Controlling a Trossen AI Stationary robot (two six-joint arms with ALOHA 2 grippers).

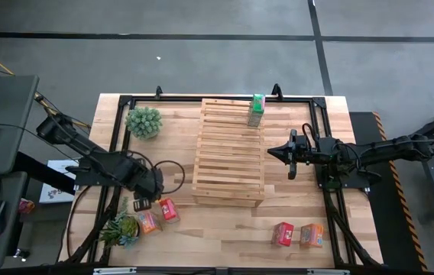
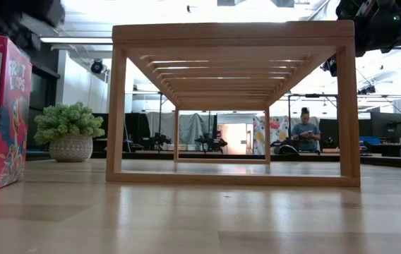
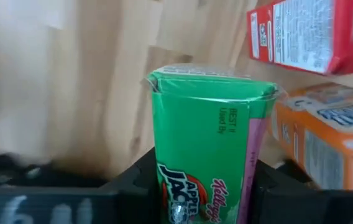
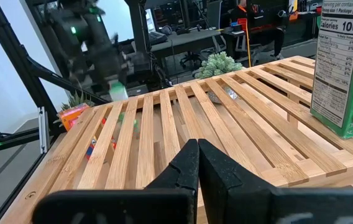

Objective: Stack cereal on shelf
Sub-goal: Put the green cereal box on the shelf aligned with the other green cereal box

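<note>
1. As far as the high view shows, only one of the six cereal boxes is done: a green box (image 1: 256, 109) stands upright at the far right corner of the shelf (image 1: 228, 153), leaving five to go.
2. The left gripper (image 1: 142, 200) is raised over the table's near left, just left of the shelf; its wrist view shows the second green Apple Jacks box (image 3: 209, 146) between its fingers (image 3: 133, 186), the jaws narrowed on the sides, so I judge it gripped and already lifted.
3. Just beside it lie a red-pink box (image 1: 169, 209) and an orange box (image 1: 149, 221); another red-pink box (image 1: 282, 234) and orange box (image 1: 312, 234) lie near the front right, well apart from the shelf.
4. The right gripper (image 1: 293, 153) waits just right of the shelf, fingers pressed together, holding nothing.
5. A potted plant (image 1: 143, 122) at the far left and a second plant (image 1: 121, 228) by the left boxes crowd that side; the near plant could snag the arm.
</note>
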